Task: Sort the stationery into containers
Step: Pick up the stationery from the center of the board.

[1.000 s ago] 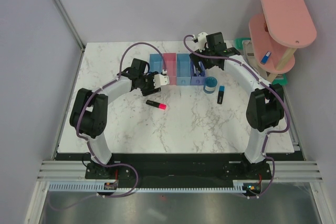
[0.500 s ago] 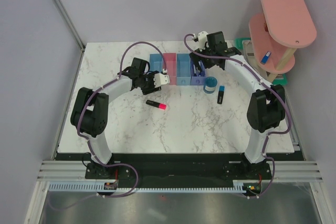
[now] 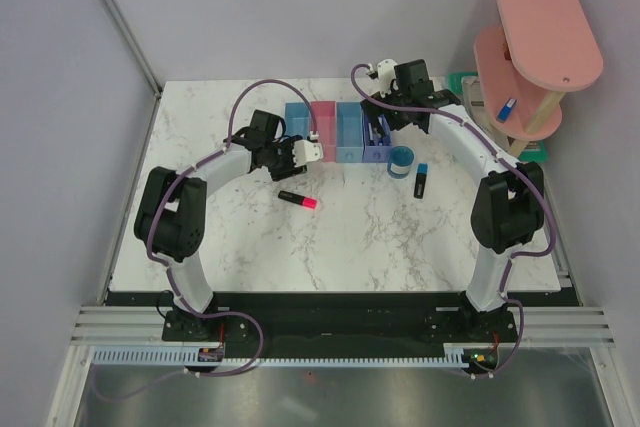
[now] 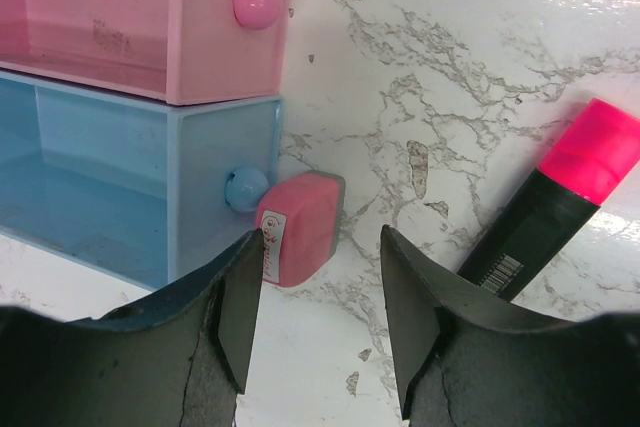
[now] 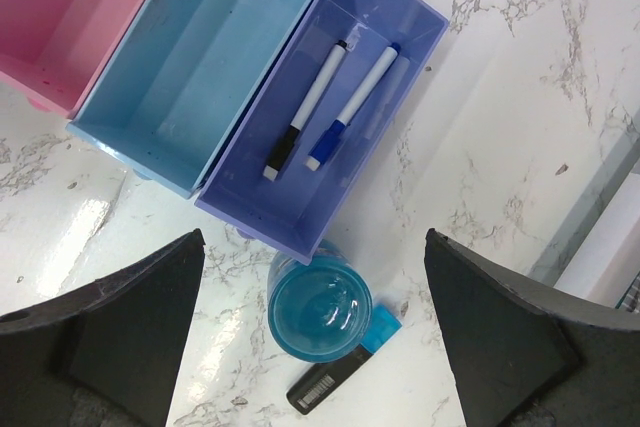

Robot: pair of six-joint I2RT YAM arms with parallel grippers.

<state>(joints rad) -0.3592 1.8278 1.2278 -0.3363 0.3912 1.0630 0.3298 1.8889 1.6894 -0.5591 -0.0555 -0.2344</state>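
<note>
The four joined trays stand in a row: blue [image 3: 298,125], pink [image 3: 323,122], blue [image 3: 348,127] and violet-blue [image 3: 378,147]. My left gripper [image 3: 312,152] is open, low at the row's near end. In the left wrist view its jaws [image 4: 320,247] flank a pink eraser [image 4: 300,229] lying against the blue tray [image 4: 120,182]. A pink-ended highlighter [image 4: 560,202] lies to the right, also in the top view [image 3: 299,199]. My right gripper [image 5: 315,237] is wide open and empty above the violet tray [image 5: 262,215], which holds two pens [image 5: 305,112]. A round blue pot [image 5: 320,309] and a blue-ended highlighter [image 5: 340,375] lie just beyond.
A pink two-tier shelf [image 3: 540,47] stands at the back right with a small blue item [image 3: 507,108] on its lower tier. A green tray [image 3: 462,82] sits behind it. The pink tray [image 4: 150,17] adjoins the blue one in the left wrist view.
</note>
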